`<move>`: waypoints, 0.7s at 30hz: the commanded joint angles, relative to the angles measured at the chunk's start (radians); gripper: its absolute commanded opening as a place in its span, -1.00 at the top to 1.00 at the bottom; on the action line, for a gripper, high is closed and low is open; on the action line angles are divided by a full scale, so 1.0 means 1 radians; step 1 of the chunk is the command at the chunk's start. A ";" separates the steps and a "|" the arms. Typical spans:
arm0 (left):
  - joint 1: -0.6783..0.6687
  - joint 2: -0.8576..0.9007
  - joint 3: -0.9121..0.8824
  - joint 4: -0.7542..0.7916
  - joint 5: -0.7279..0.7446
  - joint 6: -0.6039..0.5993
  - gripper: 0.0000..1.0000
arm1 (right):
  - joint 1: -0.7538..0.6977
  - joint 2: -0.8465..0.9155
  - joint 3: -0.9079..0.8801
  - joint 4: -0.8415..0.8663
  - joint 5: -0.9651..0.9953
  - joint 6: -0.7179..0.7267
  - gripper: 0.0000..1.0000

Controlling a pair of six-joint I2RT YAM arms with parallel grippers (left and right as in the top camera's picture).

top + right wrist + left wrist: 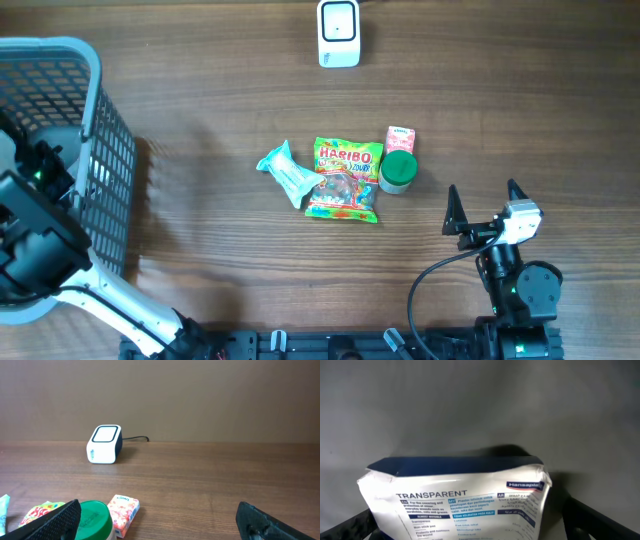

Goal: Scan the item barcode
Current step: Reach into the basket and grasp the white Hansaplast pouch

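The left gripper (470,532) hung inside the grey plastic mesh basket (108,170) with its jaws spread wide, the dark fingers only just showing at the bottom corners of its wrist view. Between them lay a white and blue cardboard box of transparent plasters (460,500), tilted on the grey basket floor. Nothing showed the pads pressing it, so it read as lying free rather than held. The right gripper (484,200) was also wide and empty, raised well over the brown wooden table (200,100) and facing the white, rounded barcode scanner (339,33) at the far edge.

The items to scan lay clustered mid-table. There was a teal and white crinkled wrapper (285,172), with a bright green and yellow bag of gummy sweets (345,178) touching it. A short jar with a green lid (398,170) stood just beside the bag, and a small pink carton (401,138) sat against the jar's far side.

The step in hand looked to be the left gripper's work with the plaster box in the basket. To fetch the jar well, the fingers should close across the jar's body below the lid, clear of bag and carton, then lift straight up. No barcode showed on any item, so the jar would need slow turning before the scanner's pale window — held steady, with no finger covering the label.
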 commanded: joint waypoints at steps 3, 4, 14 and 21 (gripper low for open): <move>-0.109 0.029 -0.023 -0.010 -0.113 0.146 -1.00 | 0.000 -0.003 -0.001 0.002 0.010 0.014 -0.99; -0.124 0.029 -0.025 -0.020 -0.113 0.146 -1.00 | 0.000 -0.003 -0.001 0.002 0.010 0.014 -0.99; -0.121 0.087 -0.027 -0.084 -0.136 0.141 -0.99 | 0.000 -0.003 -0.001 0.002 0.010 0.015 -1.00; -0.121 0.122 -0.027 -0.133 -0.183 0.146 -0.66 | 0.000 -0.003 -0.001 0.002 0.010 0.014 -1.00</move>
